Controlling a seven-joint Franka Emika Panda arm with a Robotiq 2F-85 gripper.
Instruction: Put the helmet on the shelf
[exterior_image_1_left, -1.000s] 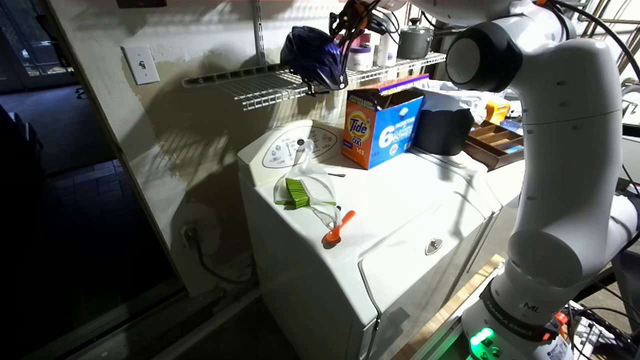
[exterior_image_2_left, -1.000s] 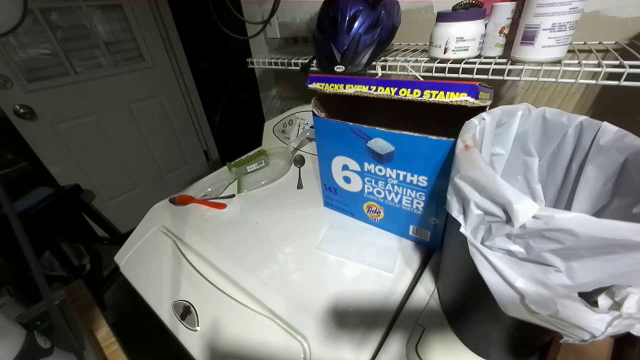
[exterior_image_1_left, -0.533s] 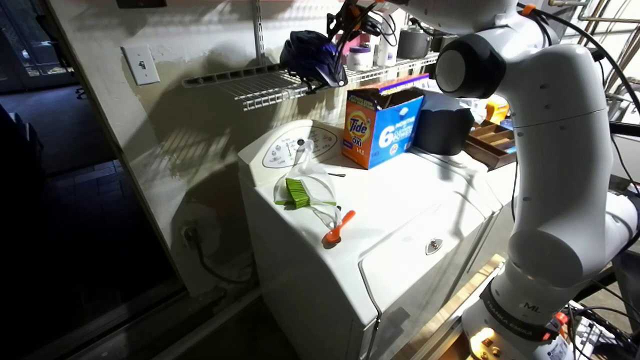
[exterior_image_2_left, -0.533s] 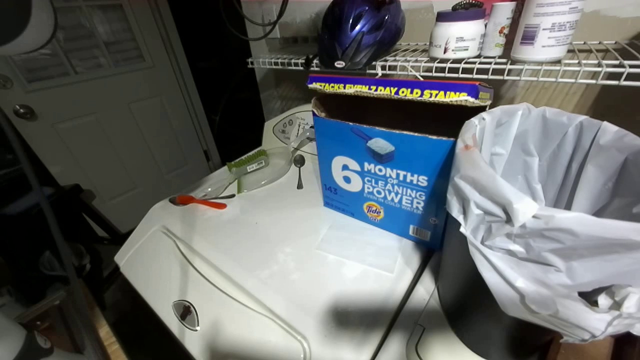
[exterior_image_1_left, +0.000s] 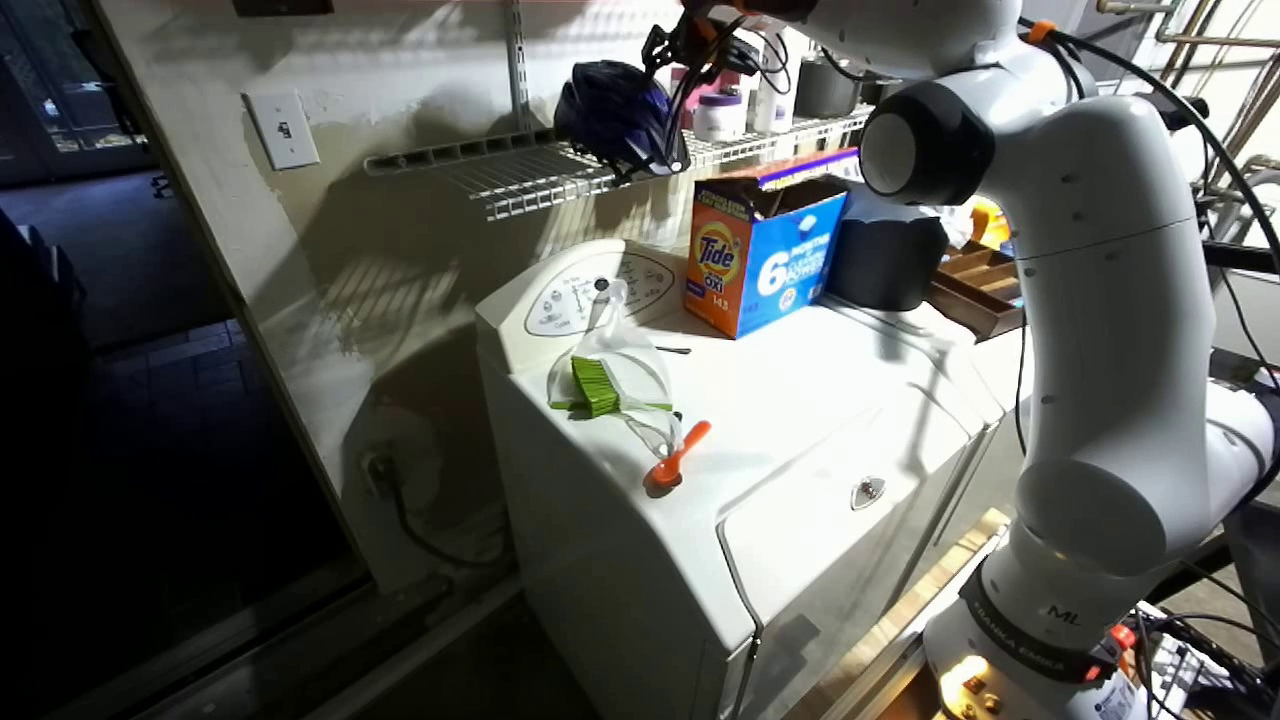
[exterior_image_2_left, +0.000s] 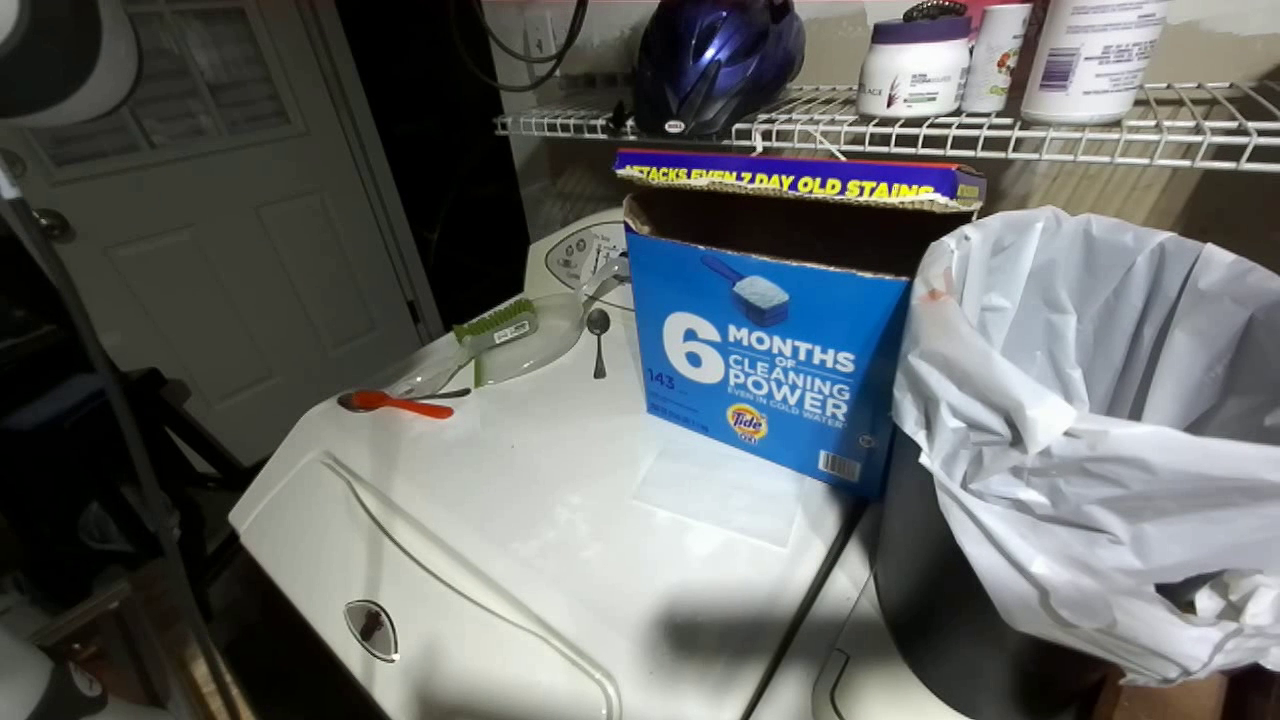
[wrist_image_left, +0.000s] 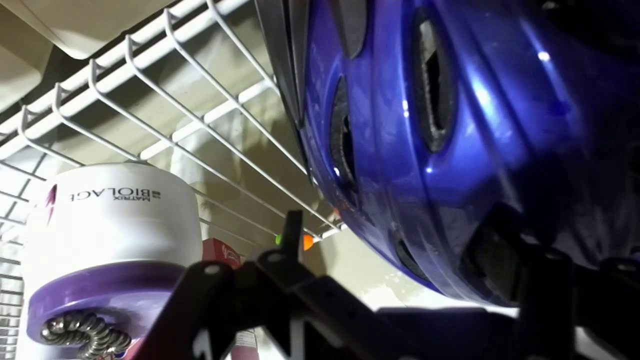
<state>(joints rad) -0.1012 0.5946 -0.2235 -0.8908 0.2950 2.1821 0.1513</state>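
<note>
In an exterior view, a glossy dark blue helmet (exterior_image_1_left: 610, 115) rests on a white wire shelf (exterior_image_1_left: 545, 198), overhanging its front edge. In an exterior view, a purple-lidded white jar (exterior_image_2_left: 912, 76) stands near it. In the wrist view, the black gripper (wrist_image_left: 395, 227) has its fingers apart, one overlapping the helmet; contact is unclear.

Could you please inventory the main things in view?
Boxy appliances: 2, white, side by side
Long wire shelf: 1, white, above appliances
Glossy rounded helmet: 1, dark blue, at shelf's edge
Round plastic jar: 1, white, on shelf
Tall containers: 2, white, beside jar
Cardboard box: 1, blue and orange, on appliance
Round bin: 1, dark, beside box
Plastic dustpan: 1, clear, on appliance
Bristled brush: 1, green, overlapping dustpan
Plastic spoon: 1, orange, near brush
Jointed arm: 1, white, beside appliances
Open pincer: 1, black, near helmet
</note>
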